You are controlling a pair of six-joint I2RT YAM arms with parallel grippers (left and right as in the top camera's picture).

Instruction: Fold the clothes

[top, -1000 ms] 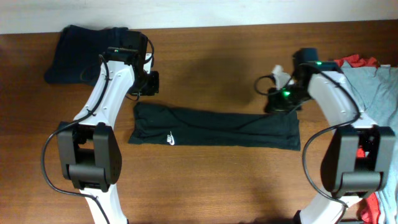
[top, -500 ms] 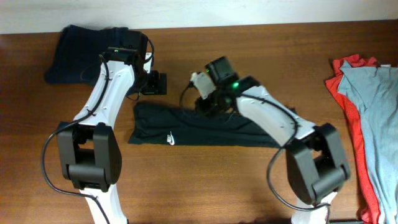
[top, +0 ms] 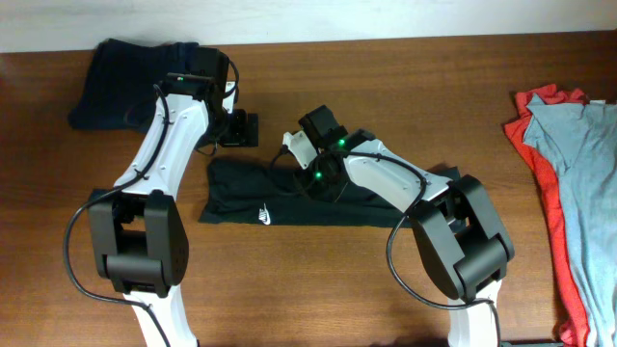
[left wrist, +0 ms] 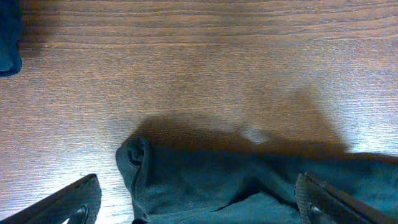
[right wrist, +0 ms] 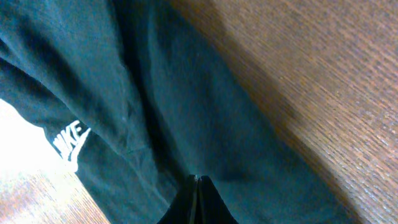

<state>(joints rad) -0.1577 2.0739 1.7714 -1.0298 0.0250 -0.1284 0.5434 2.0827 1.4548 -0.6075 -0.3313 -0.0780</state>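
Observation:
The black T-shirt (top: 241, 193) lies as a long folded strip across the middle of the table, its white logo (top: 263, 216) near the left end. My right gripper (top: 313, 173) hangs over the strip's left half, shut and empty; the logo (right wrist: 69, 140) shows to its left. My left gripper (top: 243, 128) is open just behind the shirt's left end. In the left wrist view the wide-spread left gripper (left wrist: 198, 190) straddles the shirt's corner (left wrist: 134, 158) from above without touching it.
A navy garment (top: 125, 82) lies crumpled at the back left, its corner (left wrist: 7, 37) in the left wrist view. At the right edge a grey-blue shirt (top: 578, 164) rests on a red one (top: 528, 135). Bare wood table (top: 386, 87) lies between.
My right gripper swept from the shirt's right end to over its left half, leaving the fabric in place, so the strip is as long as before. My left gripper opened wide and stayed in place.

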